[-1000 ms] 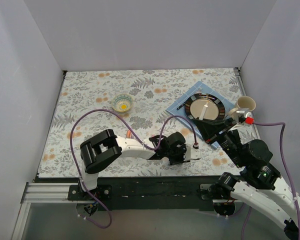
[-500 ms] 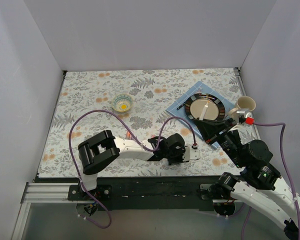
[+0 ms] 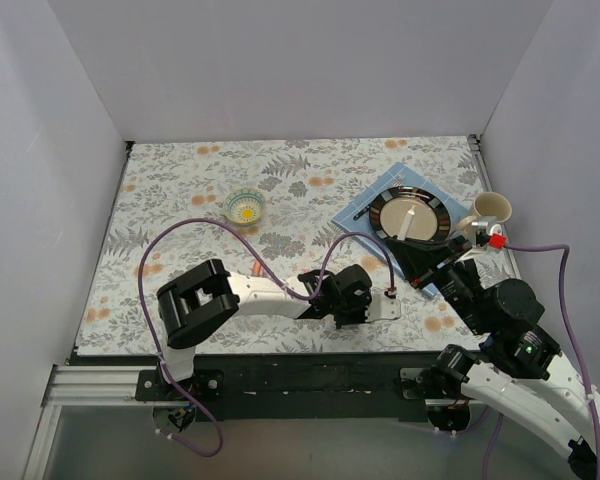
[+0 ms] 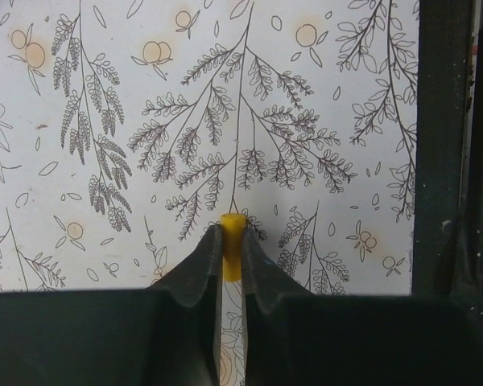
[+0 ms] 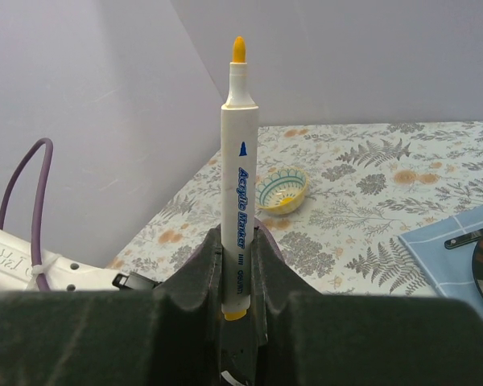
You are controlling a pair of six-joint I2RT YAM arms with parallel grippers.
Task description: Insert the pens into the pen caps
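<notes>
A white pen point(image 5: 238, 161) marked "Acrylic Marker", with a bare yellow tip, stands upright in my right gripper point(image 5: 237, 241), which is shut on its lower barrel. In the top view that gripper point(image 3: 427, 262) hangs over the near edge of the plate. My left gripper point(image 4: 233, 245) is shut on a small yellow pen cap point(image 4: 233, 233), pinched at the very fingertips, just above the floral tablecloth. From above, the left gripper point(image 3: 365, 300) is low near the table's front edge. An orange-red pen or cap shows on the table beside my left arm.
A small patterned bowl point(image 3: 245, 206) stands at the middle left, also in the right wrist view point(image 5: 282, 191). A dark plate point(image 3: 378, 216) lies on a blue mat point(image 3: 375, 195) at the right, with a mug point(image 3: 490, 210) beside it. The black front edge point(image 4: 439, 145) runs close by the left gripper.
The left wrist has shifted very slightly near the front edge. The right arm has not moved.
</notes>
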